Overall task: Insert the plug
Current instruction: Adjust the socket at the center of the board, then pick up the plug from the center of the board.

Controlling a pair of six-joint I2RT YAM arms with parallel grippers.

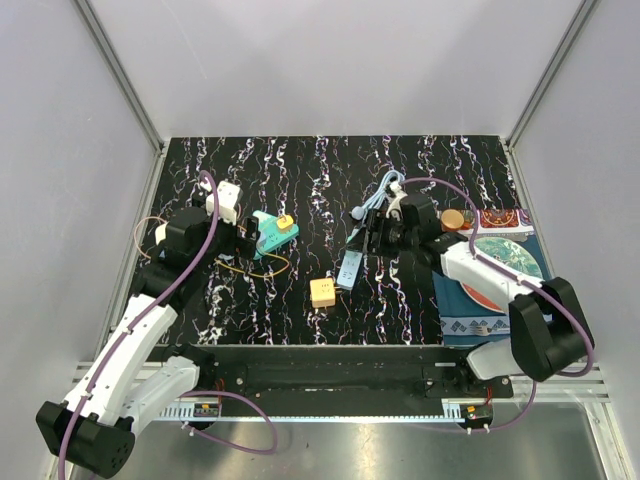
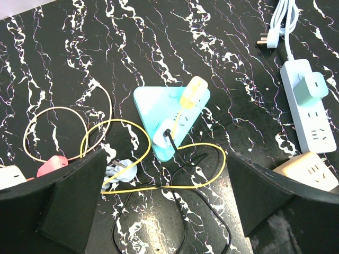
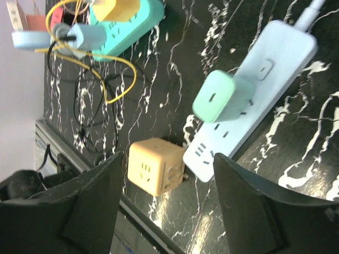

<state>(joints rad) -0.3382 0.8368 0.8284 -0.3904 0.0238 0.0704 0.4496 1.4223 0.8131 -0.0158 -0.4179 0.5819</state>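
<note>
Black marble-patterned table (image 1: 300, 180) with white veining, closed in by pale grey walls, carries three socket blocks. There are two strips and one cube.

The teal triangular strip (image 2: 159, 111) holds two plugs: a yellow plug (image 2: 192, 91) near its upper right edge and a white plug (image 2: 164, 132) lower down, from which a black cable (image 2: 180, 211) trails toward the near edge. The white power strip (image 2: 307, 106) holds one mint-green adapter (image 2: 312, 87), and its other sockets show bare. The orange cube socket (image 2: 310, 172) lies just beside the near end of that strip with nothing plugged into the faces that show.

Three loose plugs lie left of the teal strip, close to the left finger: a pink plug (image 2: 50, 165), a pale blue plug (image 2: 119, 170) and a white one (image 2: 8, 177) at the frame edge. A yellow cable (image 2: 212, 174) and a peach cable (image 2: 32, 127) loop around them.

The left arm reaches forward from its base. The left gripper (image 2: 165, 153) hovers above the near corner of the teal strip, fingers spread wide and grasping nothing. The right arm bends inward. The right gripper (image 3: 168, 159) hangs over the far end of the white strip, likewise spread and holding nothing.
</note>
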